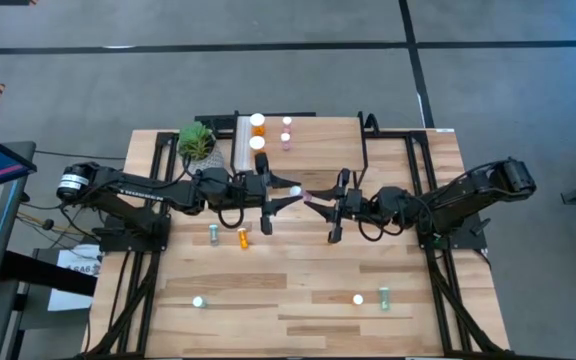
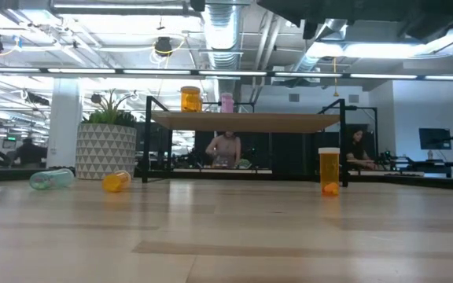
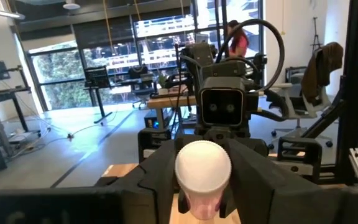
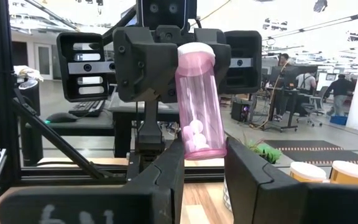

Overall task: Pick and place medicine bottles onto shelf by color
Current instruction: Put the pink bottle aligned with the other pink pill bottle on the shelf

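- Green potted plant stands beside the low light-wood shelf; orange and teal bottles lie on the table.
- Translucent pink white-capped medicine bottle hangs mid-air between both arms, white pills inside.
- Left gripper pinches its cap end; right gripper pinches its base.

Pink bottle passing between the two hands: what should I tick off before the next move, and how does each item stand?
1. Right hand grips the pink bottle at its base: ok.
2. Left hand closed on its white cap: ok.
3. Bottle held clear of the table: ok.
4. Cap seated on the bottle: ok.
5. Bare room on the shelf beside the shelved pink bottles: ok.
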Available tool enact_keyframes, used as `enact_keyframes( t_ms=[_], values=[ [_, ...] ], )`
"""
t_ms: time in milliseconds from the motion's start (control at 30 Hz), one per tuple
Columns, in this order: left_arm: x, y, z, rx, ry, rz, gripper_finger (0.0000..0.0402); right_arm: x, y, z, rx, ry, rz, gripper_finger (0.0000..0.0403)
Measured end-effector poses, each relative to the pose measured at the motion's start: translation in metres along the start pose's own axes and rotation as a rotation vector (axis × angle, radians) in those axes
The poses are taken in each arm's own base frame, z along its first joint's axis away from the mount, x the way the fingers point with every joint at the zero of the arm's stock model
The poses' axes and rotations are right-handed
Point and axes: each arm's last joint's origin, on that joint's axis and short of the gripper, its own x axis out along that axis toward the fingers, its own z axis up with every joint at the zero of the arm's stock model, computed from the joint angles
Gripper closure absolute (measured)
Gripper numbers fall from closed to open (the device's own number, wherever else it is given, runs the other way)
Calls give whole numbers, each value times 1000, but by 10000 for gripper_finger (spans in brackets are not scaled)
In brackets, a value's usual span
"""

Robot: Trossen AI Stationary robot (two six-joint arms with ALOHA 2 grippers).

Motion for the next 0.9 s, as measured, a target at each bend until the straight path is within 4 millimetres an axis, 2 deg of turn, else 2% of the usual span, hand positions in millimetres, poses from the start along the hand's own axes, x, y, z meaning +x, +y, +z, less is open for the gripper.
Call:
enact_keyframes(
  t_ms=[100,233,433,533,667,800,900],
  values=[
    [0,0,0,0,0,-1,306,0,0,0,0,1,0,300],
    [0,0,0,-7,2,0,308,0,0,-1,-3,8,1,297],
    [-3,3,3,-5,16,67,294,0,-1,-7,-29,79,-23,251],
    [-7,11,13,3,38,114,297,-1,-2,-13,-51,143,-71,217],
    [-7,22,14,15,135,148,300,-3,-3,-21,-88,226,-150,178],
    [-5,43,20,-10,222,217,296,-5,-5,-27,-102,293,-205,161],
    [0,60,11,-35,324,260,294,-7,-6,-26,-89,312,-214,159]
  ],
)
